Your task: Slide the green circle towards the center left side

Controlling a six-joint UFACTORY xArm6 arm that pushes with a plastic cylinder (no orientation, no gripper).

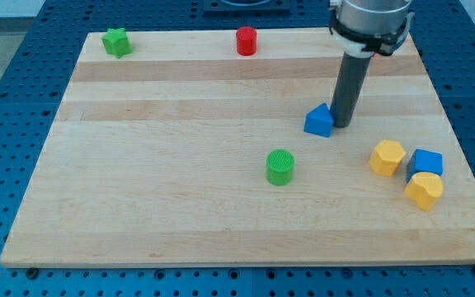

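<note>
The green circle (279, 167) is a short green cylinder standing a little right of the board's middle, towards the view's bottom. My tip (341, 124) rests on the board up and to the right of it, well apart from it. The tip sits right beside the right edge of a blue triangular block (319, 120), touching or nearly touching it.
The wooden board (155, 165) lies on a blue perforated table. A green star block (116, 41) sits at the top left and a red cylinder (246, 40) at the top middle. At the right stand a yellow block (387, 157), a blue block (427, 162) and another yellow block (424, 190).
</note>
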